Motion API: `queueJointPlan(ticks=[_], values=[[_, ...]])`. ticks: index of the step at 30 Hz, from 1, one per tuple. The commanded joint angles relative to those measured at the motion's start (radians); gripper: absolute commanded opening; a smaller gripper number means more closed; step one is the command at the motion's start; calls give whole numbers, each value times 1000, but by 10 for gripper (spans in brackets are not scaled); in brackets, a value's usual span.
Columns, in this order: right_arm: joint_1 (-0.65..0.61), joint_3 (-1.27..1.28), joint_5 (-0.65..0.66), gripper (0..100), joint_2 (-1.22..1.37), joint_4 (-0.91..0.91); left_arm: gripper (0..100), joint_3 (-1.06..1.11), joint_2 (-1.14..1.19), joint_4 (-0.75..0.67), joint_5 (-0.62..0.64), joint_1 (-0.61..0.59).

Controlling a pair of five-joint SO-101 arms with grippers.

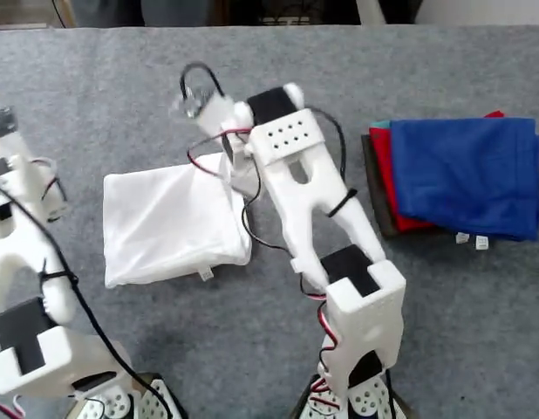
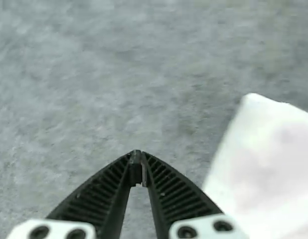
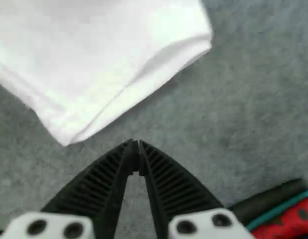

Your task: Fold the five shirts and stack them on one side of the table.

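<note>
White shirt lies folded mid-table. Blue-topped stack sits at the right edge. Right gripper has fingers pressed together, empty, just beside the shirt's corner. Left gripper likewise, near the left edge.

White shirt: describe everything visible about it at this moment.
The white shirt is folded into a slightly skewed rectangle of soft cloth, its layered edges visible. It lies flat on the grey table, apart from the coloured stack. A small tag pokes out at its near edge. The right gripper, shut, sits just off its edge, not holding it.
</note>
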Motion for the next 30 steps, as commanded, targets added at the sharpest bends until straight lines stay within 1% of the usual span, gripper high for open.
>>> queueJointPlan(ticks=[1, 4, 7, 11, 14, 16, 20, 23, 26, 29, 30], values=[[-58, -124, 8, 15, 44, -84, 30, -33, -37, -20, 0, 136], [-68, -137, 8, 15, 162, -203, 30, 13, -37, -117, 2, 214], [-61, -139, 8, 15, 259, -288, 30, 90, -28, -262, 17, 246], [-23, -137, 8, 15, 363, -359, 30, 160, 40, -450, 94, 199], [28, -139, 6, 15, 410, -371, 30, 160, 141, -508, 123, 174], [49, -134, 6, 15, 417, -367, 29, 122, 216, -499, 140, 185], [54, -137, 6, 15, 418, -353, 29, -50, 345, -371, 178, 206], [54, -137, 6, 15, 420, -348, 29, -160, 428, -264, 169, 205], [55, -140, 6, 15, 409, -338, 29, -231, 463, -224, 167, 205], [48, -197, 6, 15, 340, -193, 29, -262, 425, -219, 160, 203], [46, -228, 6, 15, 314, -141, 29, -263, 394, -218, 135, 203]])
